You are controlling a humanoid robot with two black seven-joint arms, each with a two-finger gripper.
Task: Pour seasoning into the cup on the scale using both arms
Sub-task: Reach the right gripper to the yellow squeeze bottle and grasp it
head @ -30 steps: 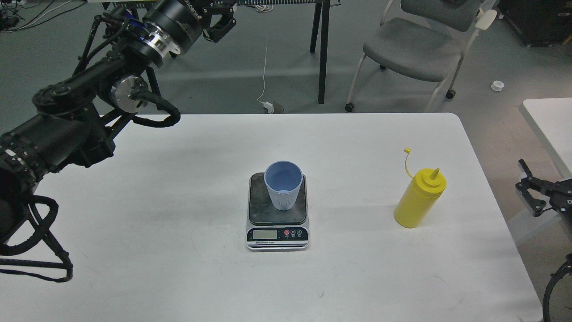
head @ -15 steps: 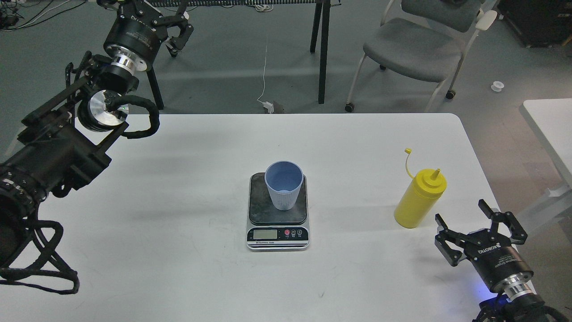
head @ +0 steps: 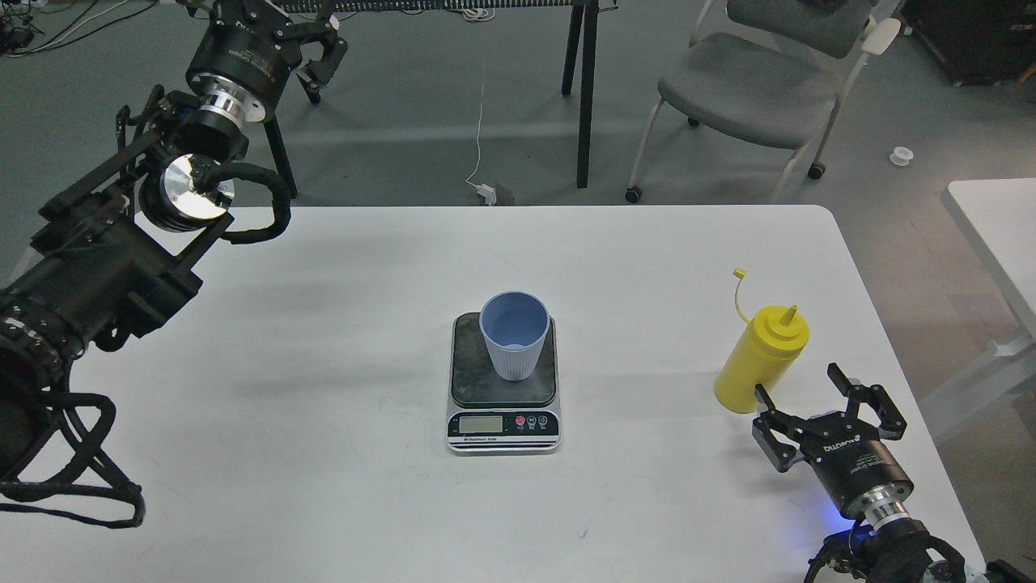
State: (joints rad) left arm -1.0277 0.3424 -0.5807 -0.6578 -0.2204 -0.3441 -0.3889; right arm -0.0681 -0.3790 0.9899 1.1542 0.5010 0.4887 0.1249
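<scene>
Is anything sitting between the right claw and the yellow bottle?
No. The right claw is open just in front of the yellow bottle, with only bare table between them.

On the white counter [head: 324, 453]: one light blue cup [head: 514, 334], one kitchen scale [head: 503, 389], one yellow squeeze bottle of seasoning [head: 759, 359]. Three loose things in all, the cup and scale at the counter's middle, the bottle near its right edge. On the scale's silver front: one display, three small round buttons. Two black arms, one pincer apiece: the left pincer [head: 312, 50] beyond the far left corner, the right pincer [head: 834, 387] by the near right corner. Two fingers on the right pincer, spread apart. Past the far edge: one grey chair [head: 757, 85]. A second white counter [head: 991, 219], off the right edge.
</scene>
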